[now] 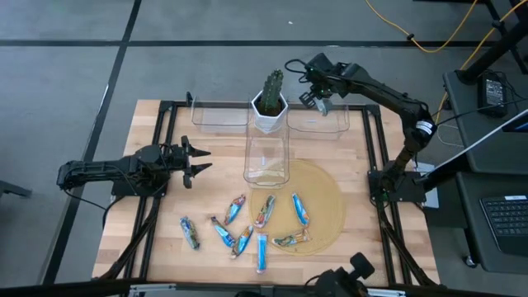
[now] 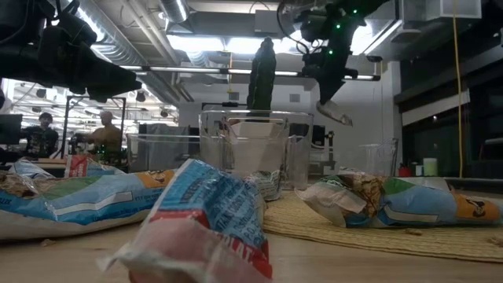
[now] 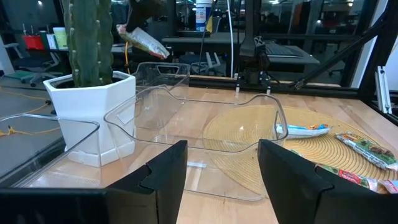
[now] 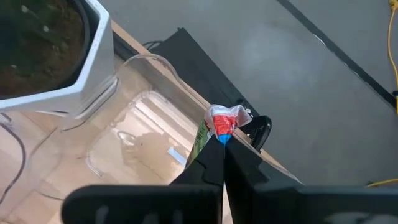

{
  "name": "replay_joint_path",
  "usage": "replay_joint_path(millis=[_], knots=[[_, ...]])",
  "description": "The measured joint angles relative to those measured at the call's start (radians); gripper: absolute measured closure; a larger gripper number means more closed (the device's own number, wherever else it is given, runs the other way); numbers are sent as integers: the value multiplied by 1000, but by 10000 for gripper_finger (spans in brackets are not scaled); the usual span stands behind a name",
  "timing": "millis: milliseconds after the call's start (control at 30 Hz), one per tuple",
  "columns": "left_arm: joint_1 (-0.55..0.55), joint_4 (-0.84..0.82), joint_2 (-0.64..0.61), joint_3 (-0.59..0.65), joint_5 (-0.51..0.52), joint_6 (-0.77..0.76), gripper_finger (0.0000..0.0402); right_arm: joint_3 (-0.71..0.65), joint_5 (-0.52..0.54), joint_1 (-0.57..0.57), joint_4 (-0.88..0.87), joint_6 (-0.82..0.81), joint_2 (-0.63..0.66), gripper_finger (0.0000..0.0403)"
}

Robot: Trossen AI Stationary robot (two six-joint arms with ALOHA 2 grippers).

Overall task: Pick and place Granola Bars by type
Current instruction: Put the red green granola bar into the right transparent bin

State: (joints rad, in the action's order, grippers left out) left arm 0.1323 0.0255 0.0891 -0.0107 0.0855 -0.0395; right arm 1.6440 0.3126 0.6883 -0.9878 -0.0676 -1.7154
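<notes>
Several granola bars lie flat near the table's near edge, some on the round woven mat (image 1: 318, 198): blue ones (image 1: 299, 209) (image 1: 261, 252) (image 1: 221, 233) and green-brown ones (image 1: 264, 210) (image 1: 290, 239). My right gripper (image 1: 319, 101) is high above the far right clear bin (image 1: 318, 124), shut on a silvery-green bar (image 4: 200, 140). The same bar (image 2: 334, 114) shows in the low view. My left gripper (image 1: 198, 161) waits open at the table's left side, touching nothing. My right gripper (image 4: 222, 144) pinches the silvery-green bar between its two fingers near the red crimped end (image 4: 224, 119). The fingers point down from above. The bar is lifted clear and hangs tilted below the fingers (image 2: 326, 82), over the far right bin.
A cactus in a white pot (image 1: 270, 103) stands at the far middle, between the far left clear bin (image 1: 220, 114) and the far right one. A third clear bin (image 1: 266, 157) sits in front of the pot. A black frame (image 1: 165, 107) runs round the table.
</notes>
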Motion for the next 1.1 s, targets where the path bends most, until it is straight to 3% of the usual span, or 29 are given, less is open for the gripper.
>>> replay_joint_path(millis=[200, 667, 1100], knots=[[0, 0, 0, 0, 0, 0, 212, -14, 0, 2, 7, 5, -10, 397], [0, 0, 0, 0, 0, 0, 211, -272, -10, 5, 224, 50, 3, 397], [0, 0, 0, 0, 0, 0, 210, -308, -45, 29, 238, 48, 3, 397]])
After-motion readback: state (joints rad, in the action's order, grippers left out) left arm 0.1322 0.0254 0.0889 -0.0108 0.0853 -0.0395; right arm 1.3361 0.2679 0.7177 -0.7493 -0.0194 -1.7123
